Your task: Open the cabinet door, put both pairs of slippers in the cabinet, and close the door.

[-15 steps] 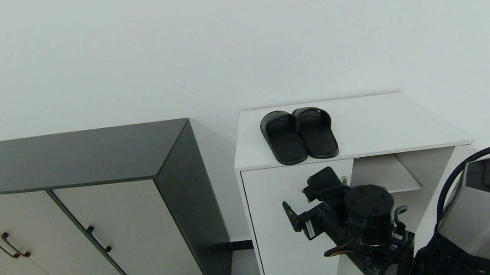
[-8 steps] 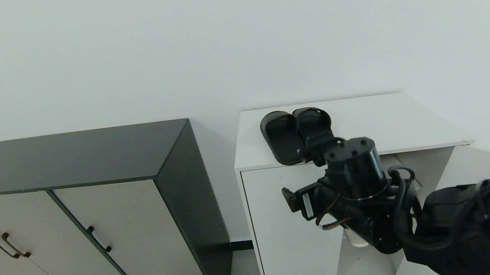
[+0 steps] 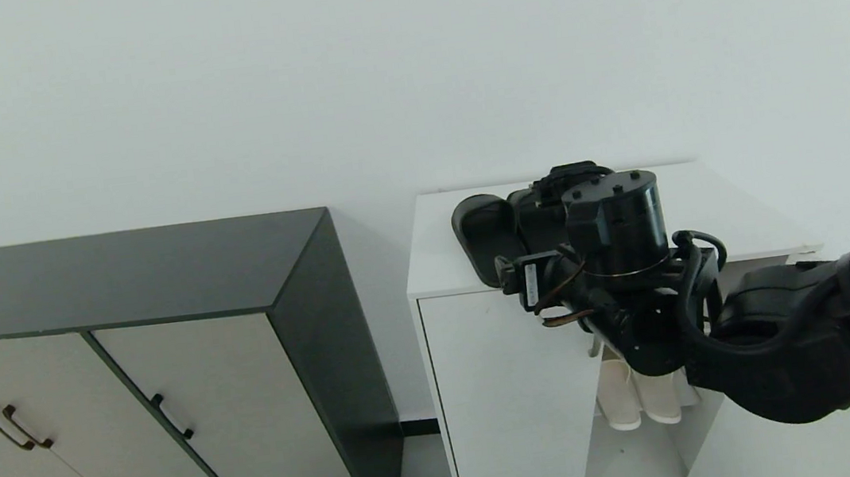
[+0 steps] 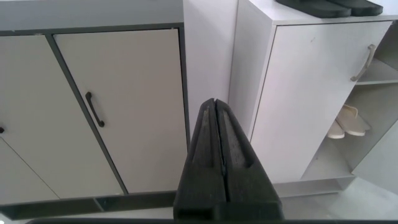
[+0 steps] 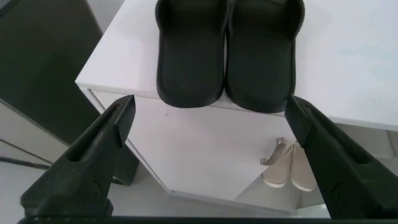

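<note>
1. While the white slippers (image 5: pixel 287 171) lay inside the open white cabinet (image 3: pixel 671 218), the black slippers (image 5: pixel 224 50) sat on its top
2. Right gripper (image 5: pixel 210 102) was spread wide facing them, left gripper (image 4: pixel 215 106) pressed together; second-pair pickup, next probably closing on both

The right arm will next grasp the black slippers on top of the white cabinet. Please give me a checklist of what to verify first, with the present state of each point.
1. The right gripper is open: ok.
2. It is lined up with the heel ends of the black slippers: ok.
3. Its opening is wide enough to take both slippers at once: cannot tell.
4. The right side of the white cabinet stands open: ok.
5. The white slippers are already inside, low down: ok.
6. The left gripper is shut and apart from the cabinet: ok.
</note>
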Tool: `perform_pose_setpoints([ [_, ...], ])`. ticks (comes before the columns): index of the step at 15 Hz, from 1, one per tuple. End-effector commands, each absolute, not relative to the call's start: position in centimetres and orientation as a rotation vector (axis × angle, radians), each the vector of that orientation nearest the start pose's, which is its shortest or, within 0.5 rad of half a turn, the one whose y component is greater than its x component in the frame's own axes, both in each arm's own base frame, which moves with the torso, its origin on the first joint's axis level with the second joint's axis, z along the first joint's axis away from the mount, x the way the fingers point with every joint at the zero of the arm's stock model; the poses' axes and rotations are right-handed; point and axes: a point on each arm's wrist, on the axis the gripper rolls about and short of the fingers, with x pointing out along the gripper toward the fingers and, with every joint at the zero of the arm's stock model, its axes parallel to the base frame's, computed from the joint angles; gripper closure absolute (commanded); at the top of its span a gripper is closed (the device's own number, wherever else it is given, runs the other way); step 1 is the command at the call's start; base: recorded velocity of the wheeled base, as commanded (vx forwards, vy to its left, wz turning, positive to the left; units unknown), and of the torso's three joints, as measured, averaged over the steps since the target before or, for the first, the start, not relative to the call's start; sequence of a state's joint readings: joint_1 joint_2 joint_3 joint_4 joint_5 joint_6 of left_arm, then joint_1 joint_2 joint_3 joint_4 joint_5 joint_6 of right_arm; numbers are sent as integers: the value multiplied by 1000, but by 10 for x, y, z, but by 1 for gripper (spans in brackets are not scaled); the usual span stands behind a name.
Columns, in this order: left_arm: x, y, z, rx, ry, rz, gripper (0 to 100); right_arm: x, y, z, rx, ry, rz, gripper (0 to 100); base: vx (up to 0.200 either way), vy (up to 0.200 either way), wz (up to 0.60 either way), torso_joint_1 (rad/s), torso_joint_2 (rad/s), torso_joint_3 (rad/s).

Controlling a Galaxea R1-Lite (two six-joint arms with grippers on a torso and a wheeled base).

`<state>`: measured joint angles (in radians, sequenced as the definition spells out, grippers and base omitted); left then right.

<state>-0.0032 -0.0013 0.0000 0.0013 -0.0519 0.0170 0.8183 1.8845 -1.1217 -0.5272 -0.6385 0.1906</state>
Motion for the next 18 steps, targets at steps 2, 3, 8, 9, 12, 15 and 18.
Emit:
perform_pose_setpoints([
  [2,-23,-1,75,17,1,-55,100,266,260,187,22,203,152,0,200,0,0,-5,-5,2],
  [3,-23,-1,75,17,1,-55,100,266,260,186,20,205,152,0,200,0,0,12,7,7],
  [8,-23,-1,75,17,1,-55,100,275,262,172,7,226,139,0,200,0,0,9,0,1],
  [9,-23,-1,75,17,1,-55,100,280,265,160,8,225,133,0,0,0,0,0,0,0],
  [12,-23,-1,75,17,1,-57,100,294,263,151,-4,205,113,0,0,0,0,0,0,0],
  [15,-23,-1,75,17,1,-55,100,305,262,141,-12,210,101,0,0,0,0,0,0,0],
  [18,-23,-1,75,15,1,-55,100,321,264,130,-15,216,80,0,0,0,0,0,0,0],
])
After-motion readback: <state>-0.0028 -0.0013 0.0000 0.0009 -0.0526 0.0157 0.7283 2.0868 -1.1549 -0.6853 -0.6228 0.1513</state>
